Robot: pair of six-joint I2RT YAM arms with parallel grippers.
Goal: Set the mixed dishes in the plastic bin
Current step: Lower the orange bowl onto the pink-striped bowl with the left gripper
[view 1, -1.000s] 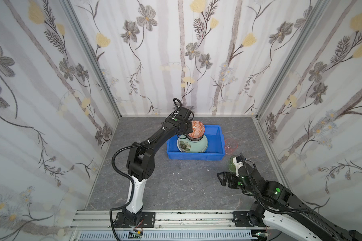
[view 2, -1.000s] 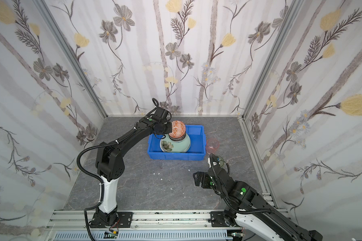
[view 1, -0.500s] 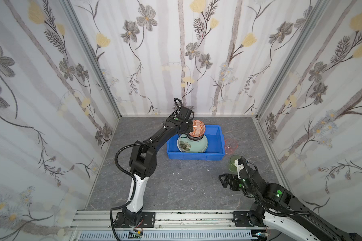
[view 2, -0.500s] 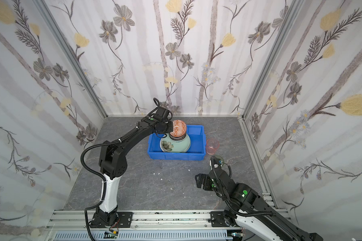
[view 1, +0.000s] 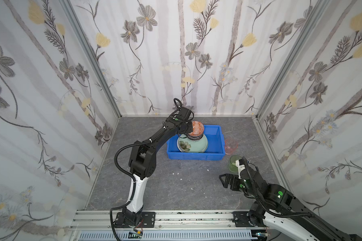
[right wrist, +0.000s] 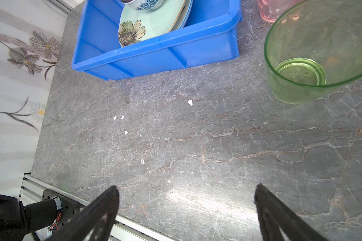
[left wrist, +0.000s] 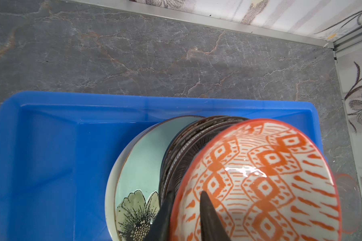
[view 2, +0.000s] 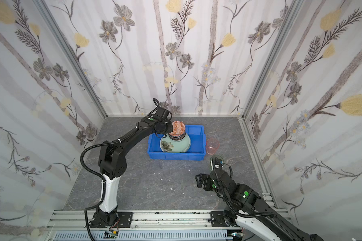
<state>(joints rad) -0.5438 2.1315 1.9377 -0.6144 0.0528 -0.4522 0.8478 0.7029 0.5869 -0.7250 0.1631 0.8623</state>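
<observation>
In both top views the blue bin (view 1: 196,157) sits on the grey table toward the back wall. A mint green plate (view 1: 194,145) leans inside it, with a pile of small bowls on top. The orange bowl (view 1: 197,127) crowns the pile, and the left gripper (view 1: 186,128) is at the bowl's rim above the bin. A pink tumbler (view 1: 231,145) stands upright just outside the bin's right end wall. A green tumbler (view 1: 232,163) stands off the bin's front right corner, and the right gripper (view 1: 226,180) hovers in front of the bin, near that tumbler. In the left wrist view the left gripper (left wrist: 186,195) straddles the orange bowl's wall, its jaws parted a little. One finger is outside and the other finger (left wrist: 207,215) is inside, clear of the wall, so the bowl rests on the dark striped bowls (left wrist: 188,141) in the bin rather than in a firm pinch. In the right wrist view the right gripper (right wrist: 186,192) is spread wide and holds nothing, over bare table on the bin's front side. Small white chips (right wrist: 190,102) lie between it and the bin.
</observation>
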